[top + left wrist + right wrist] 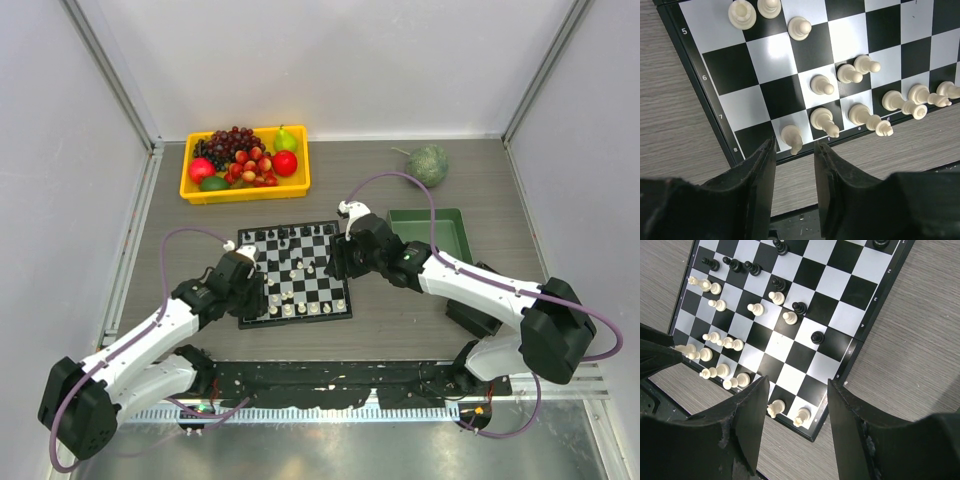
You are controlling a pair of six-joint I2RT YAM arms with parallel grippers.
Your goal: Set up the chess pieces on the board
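Nearest the arms, the left gripper [794, 145] hangs low over the near-left corner of the small black-and-white checkered chessboard [297, 321], which lies in the middle of the grey wood-grain desk [400, 330]. Its jaws stand parted and hold nothing. A cream-white chess piece [791, 139] stands at their tips, on the edge-row square one in from the corner. The step looks like a release, so the clean finish would be a straight lift with the jaws apart, clear of the neighbouring white pieces [824, 121]. The right gripper [797, 382] hovers over the middle of the right edge, jaws wide and empty, with two white pieces below the gap. Further in, a stray black piece [817, 337] and several white ones sit mid-board. Each is best pinched near its head and carried high over the others. The black row [290, 235] lines the far edge.
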